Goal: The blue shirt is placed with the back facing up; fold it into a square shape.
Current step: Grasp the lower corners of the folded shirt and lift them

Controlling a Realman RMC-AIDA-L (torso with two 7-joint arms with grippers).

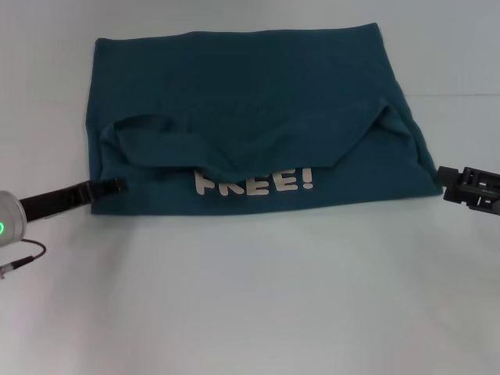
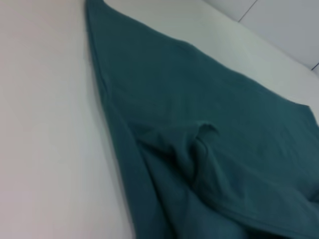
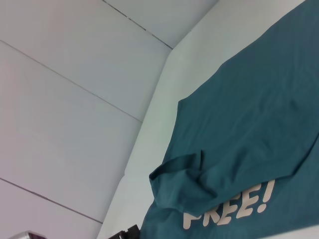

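Shirt risk first: the blue shirt (image 1: 250, 101) is only part-folded, w/ a loose flap doubled toward the robot, rumpled sleeve lumps at both ends of that flap and the white "FREE!" lettering (image 1: 254, 182) peeking out below it, so any uneven pull from here would prob. skew the fold, drag the whole bundle across the slick white counter (image 1: 250, 297), or let the flap slide back open; a pinch that catches one layer only would leave the underlayer behind & the square would come out crooked. Shirt sits at centre of the head view, reaching toward 12 o'clock, its near hem edge facing 6 o'clock. Long axis now runs 9-to-3, i.e. side to side across the robot's front; the straight far edge lies at 12 and the lettering reads upright from the robot's side, so the folded-over part points toward 6. Left gripper (image 1: 117, 186) is at the shirt's 8 o'clock corner, tip touching or just beside the cloth edge; can't tell if its jaws are apart or together, since they look like one thin dark bar. Right gripper (image 1: 447, 176) is at the 4 o'clock corner, tip right at the cloth's point; again can't tell whether it's pinching fabric or just next to it. Left wrist view shows only cloth folds & counter, no fingers. My guess: next fold needs both sides moved evenly, else the 9–3 axis twists.
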